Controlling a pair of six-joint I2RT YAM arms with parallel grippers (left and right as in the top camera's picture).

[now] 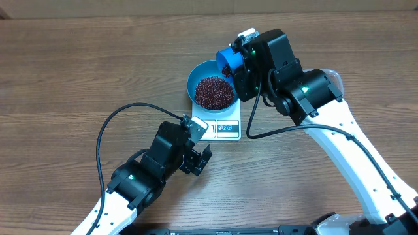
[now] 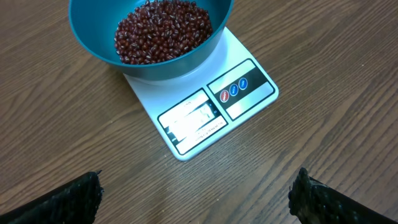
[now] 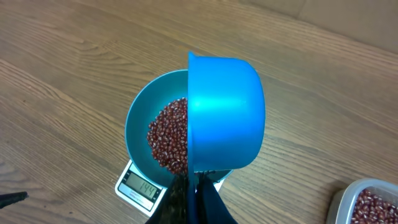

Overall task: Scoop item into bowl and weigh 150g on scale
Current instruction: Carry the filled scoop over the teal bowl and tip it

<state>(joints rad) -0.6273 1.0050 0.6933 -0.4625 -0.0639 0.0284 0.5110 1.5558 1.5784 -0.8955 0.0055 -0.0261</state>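
**One bowl of beans on one scale, one scoop held over it**

A single teal bowl point(image 1: 191, 83) sits on the one white scale point(image 1: 226, 130), covering its rear part. The front strip stays bare, with one display and three round buttons, one red and two blue. Inside the bowl the beans point(image 1: 213, 92) lie in one loose heap, far too many to count.

The right fingers point(image 3: 177, 202) are clamped tight on the handle of the one bright blue scoop point(image 3: 224, 112). It is tipped on its side above the bowl's rim nearest the right arm, and its inside is visible, with beans in it.

The left fingers point(image 2: 68, 199) are spread wide and hold nothing. They hang above bare counter point(image 1: 78, 65) just in front of the scale, touching neither scale nor bowl.

One clear plastic tub point(image 3: 348, 190) shows at the corner of the right wrist view, with more beans in it, well apart from the scale.
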